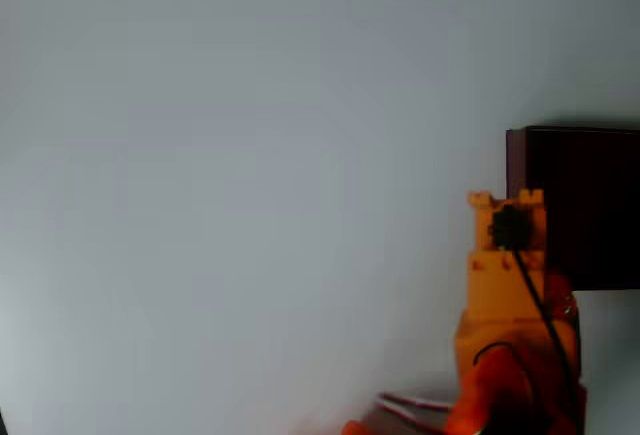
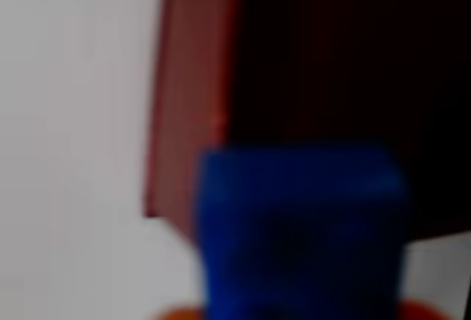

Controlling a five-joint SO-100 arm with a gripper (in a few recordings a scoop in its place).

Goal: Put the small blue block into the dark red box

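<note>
We are seeing the small blue block (image 2: 298, 232) sitting large and blurred at the bottom of the wrist view, in front of the dark red box (image 2: 193, 107) and overlapping its near wall. We are reading the orange gripper (image 1: 507, 217) as grasping it, hanging over the box's left wall above the pale worktop (image 1: 230, 205).

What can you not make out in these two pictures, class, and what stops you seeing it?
- Gripper, overhead view: its fingers are hidden under the arm's own body, so open or shut cannot be told.
- Blue block, wrist view: blurred, cut off by the bottom edge; its grip is unseen.
- Dark red box, overhead view: cut off by the right edge, inside too dark to read.
</note>
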